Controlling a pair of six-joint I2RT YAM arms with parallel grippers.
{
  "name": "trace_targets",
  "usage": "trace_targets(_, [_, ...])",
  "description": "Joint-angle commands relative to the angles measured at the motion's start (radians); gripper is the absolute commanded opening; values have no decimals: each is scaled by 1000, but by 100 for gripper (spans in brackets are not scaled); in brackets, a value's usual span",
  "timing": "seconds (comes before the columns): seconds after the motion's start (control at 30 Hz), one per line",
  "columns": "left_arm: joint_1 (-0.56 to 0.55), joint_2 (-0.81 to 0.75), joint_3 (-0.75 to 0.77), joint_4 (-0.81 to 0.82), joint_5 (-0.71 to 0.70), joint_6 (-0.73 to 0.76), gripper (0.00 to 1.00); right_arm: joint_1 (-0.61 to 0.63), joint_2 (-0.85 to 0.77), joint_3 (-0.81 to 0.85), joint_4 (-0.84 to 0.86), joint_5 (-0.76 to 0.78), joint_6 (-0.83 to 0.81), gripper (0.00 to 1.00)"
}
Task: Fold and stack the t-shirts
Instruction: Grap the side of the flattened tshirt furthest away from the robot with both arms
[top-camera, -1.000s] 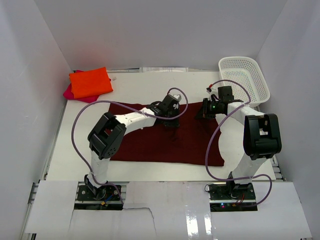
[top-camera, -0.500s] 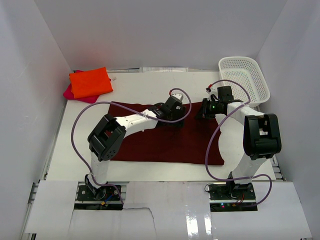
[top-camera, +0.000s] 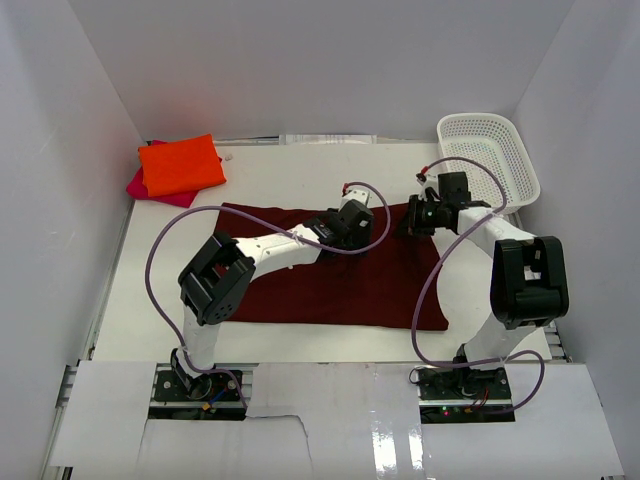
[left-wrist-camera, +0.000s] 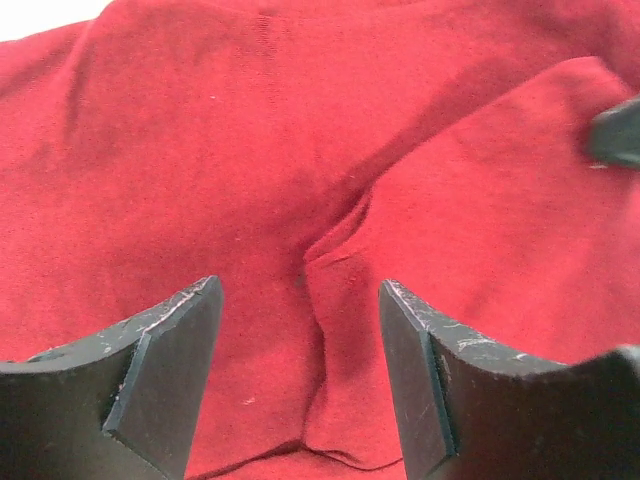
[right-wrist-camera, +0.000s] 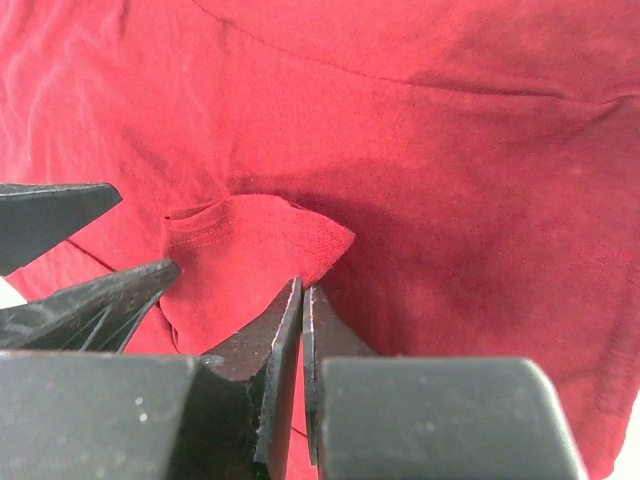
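No legible text, no labels or brand marks, no numbers in any view

The white counter (top-camera: 270, 180) carries three things directly. A dark maroon t-shirt (top-camera: 330, 295) is spread wide across its middle, lying mostly flat, with creases and a small raised fold toward its far edge. In the far-left corner lies a folded magenta-pink t-shirt (top-camera: 134, 184), mostly covered by a folded orange t-shirt (top-camera: 180, 165) stacked on top of it. A white mesh basket (top-camera: 476, 118) stands in the far-right corner, apart from the maroon t-shirt.
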Motion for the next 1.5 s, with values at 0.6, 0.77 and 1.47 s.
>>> trace_targets(0.6, [-2,-35,-2,22,-43,5,73,4,2,2,-88,167,4,8])
trace_targets(0.77, [-4,-35,1,31,-45,8,73,4,18,10,-121,196,10,8])
trace_targets(1.47, [-4,28,47,63,88,30,65,5,-13,-51,-199,299,42,8])
